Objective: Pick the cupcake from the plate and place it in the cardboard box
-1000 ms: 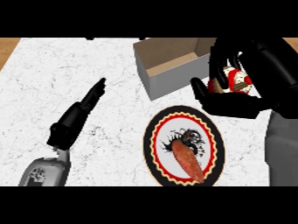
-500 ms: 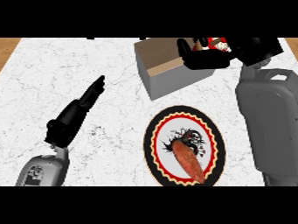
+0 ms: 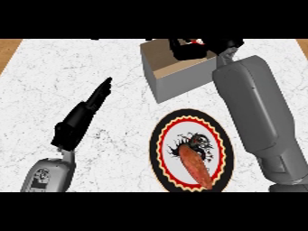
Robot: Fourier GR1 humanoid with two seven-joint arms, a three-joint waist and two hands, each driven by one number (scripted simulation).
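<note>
Counter (image 3: pixel 63 67): white marbled top, wood showing at both far corners.

Right arm (image 3: pixel 259 117): grey forearm running up past the right side of the plate to the box.

Plate (image 3: pixel 161 153): round, black rim, red scalloped ring, white centre with a dark dragon figure, a sweet potato lying on it; lies just nearer than the box, cupcake no longer on it.

Box (image 3: pixel 176 79): brown cardboard, open-topped, standing beyond the plate at the counter's far edge.

Left hand (image 3: pixel 83 117): black, fingers straight and together, held edge-on above the counter left of the plate, well apart from the box, holding nothing.

Right hand (image 3: pixel 206 48): black, over the box's open top, fingers curled round the cupcake.

Cupcake (image 3: pixel 195 42): only a red-and-white scrap shows among the fingers, above the box's opening; whether it touches the box floor cannot be told.
</note>
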